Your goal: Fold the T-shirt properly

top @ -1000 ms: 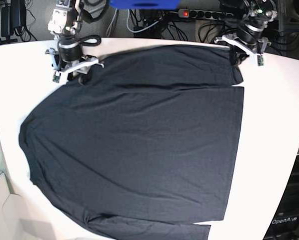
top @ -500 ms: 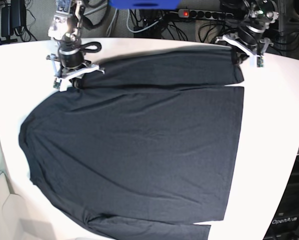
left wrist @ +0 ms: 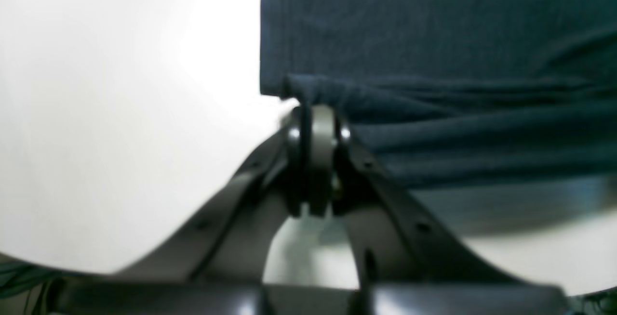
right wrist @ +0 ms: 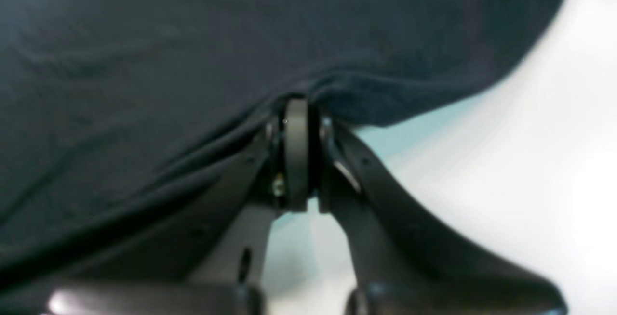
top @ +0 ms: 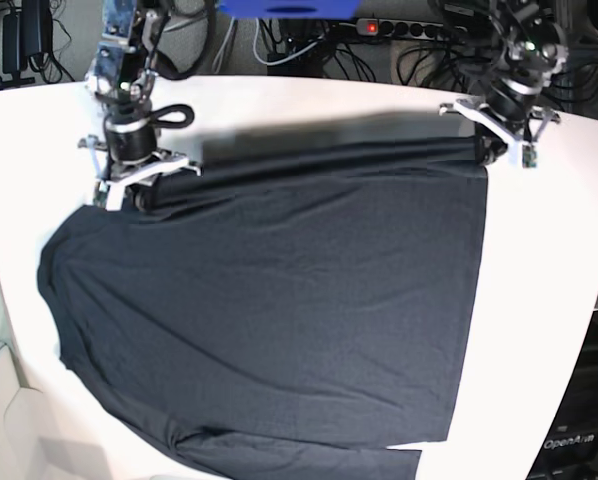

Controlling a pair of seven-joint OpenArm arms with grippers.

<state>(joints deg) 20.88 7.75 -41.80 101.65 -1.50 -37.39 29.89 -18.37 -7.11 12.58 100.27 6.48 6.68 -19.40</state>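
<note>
Both of my grippers are pinching cloth now. Nearest to me, in the left wrist view, my left gripper (left wrist: pixel 315 112) has its fingers pressed together on a bunched corner of the T-shirt (left wrist: pixel 434 40), right where the hem edge meets the bare white table (left wrist: pixel 120 112). In the right wrist view, my right gripper (right wrist: pixel 296 108) is clamped the same way on a fold of the dark fabric close to its curved outer edge; half a second ago and before, those fingers were spread, so this grip is new.

Further out, from the base view, the T-shirt (top: pixel 279 310) lies spread flat over most of the table (top: pixel 549 250), its body wide and smooth, one long sleeve trailing off at the near bottom edge. My right gripper (top: pixel 129 185) sits at the far-left shoulder area and my left gripper (top: pixel 499 140) at the far-right corner. A second ago the far sleeve band lay flat and broad along the back of the table; now it is drawn in and narrower, gathered toward the body between my two hands, which have come nearer the shirt's middle.

I judge this to be the start of the first fold: with both far corners held, the next move should be carrying that edge over the body evenly, keeping the cloth taut so it does not sag or twist.
</note>
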